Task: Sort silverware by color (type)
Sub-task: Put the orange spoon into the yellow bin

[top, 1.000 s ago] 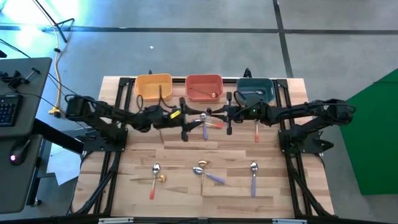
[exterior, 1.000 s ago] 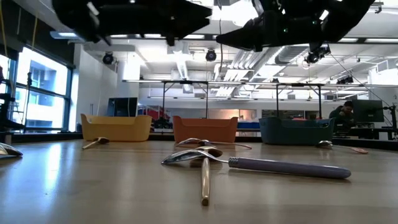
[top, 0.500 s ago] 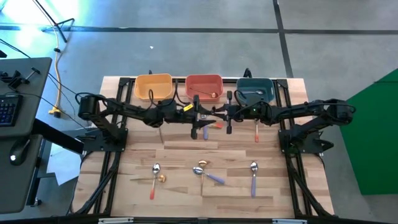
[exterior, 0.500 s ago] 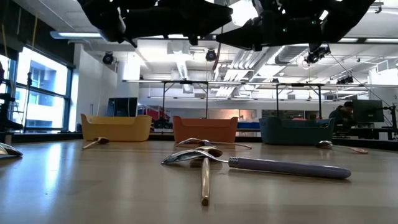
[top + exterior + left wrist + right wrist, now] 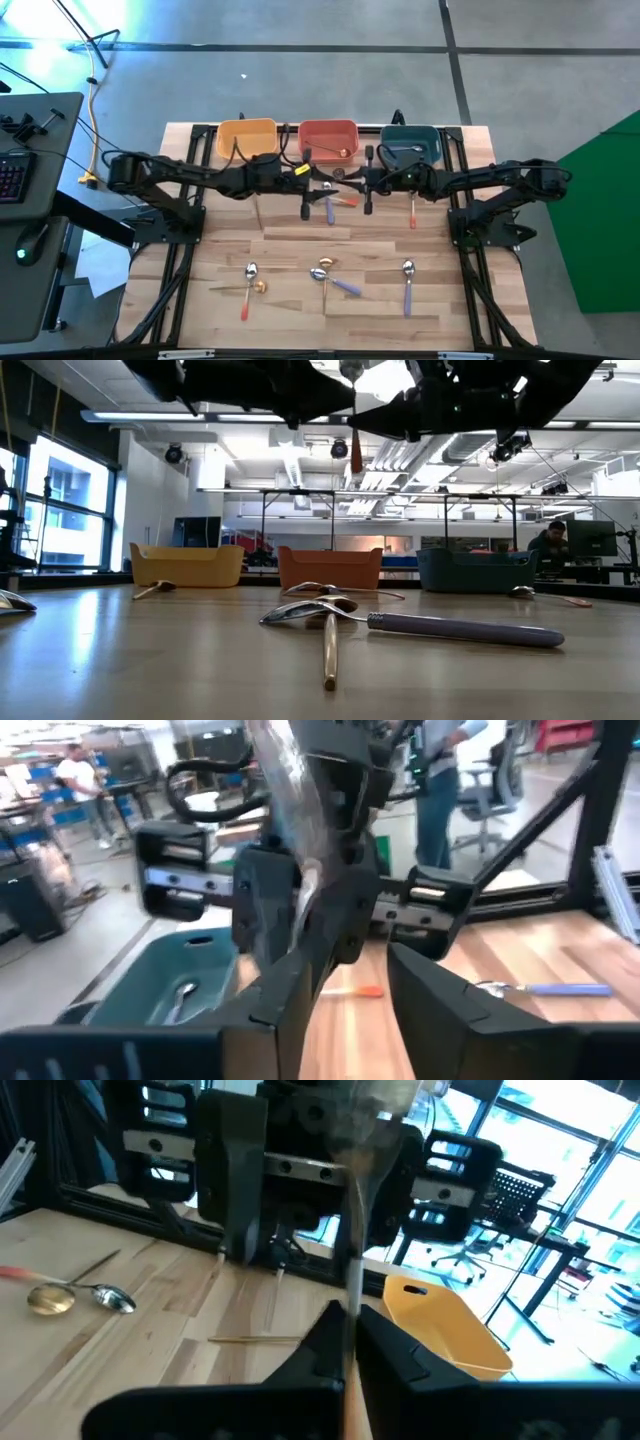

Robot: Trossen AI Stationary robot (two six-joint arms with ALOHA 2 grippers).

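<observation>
Silverware lies scattered over the wooden table [image 5: 300, 320], and 1 piece is off it: the held spoon [image 5: 355, 1270], pinched narrow in the right gripper [image 5: 348, 1315], stands roughly upright with its silver bowl up. In the low view its red-orange handle hangs down below the dark arms. The right arm reaches level from its base at the table's right edge toward the middle, its wrist in front of the gap between the red bin [image 5: 328, 127] and the teal bin [image 5: 412, 132]. The left arm stretches the same way from the left edge, past the yellow bin [image 5: 247, 127]. The left gripper [image 5: 350, 960] faces the right one at close range, its 2 fingers partly open, with nothing between them. On the boards under the 2 grippers lies a purple-handled spoon [image 5: 329, 208] beside an orange-handled one, and just to the right a red-handled spoon [image 5: 412, 212]. A thin gold spoon [image 5: 258, 212] lies under the left arm. Nearer the front edge, well apart from the arms, are a crossed pair [image 5: 249, 282] of 1 gold and 1 red-handled spoon, a second crossed pair [image 5: 326, 273] of 1 gold and 1 purple-handled spoon, and a lone purple spoon [image 5: 407, 284]. The red bin holds a gold spoon, the teal bin a silver-bowled one.
</observation>
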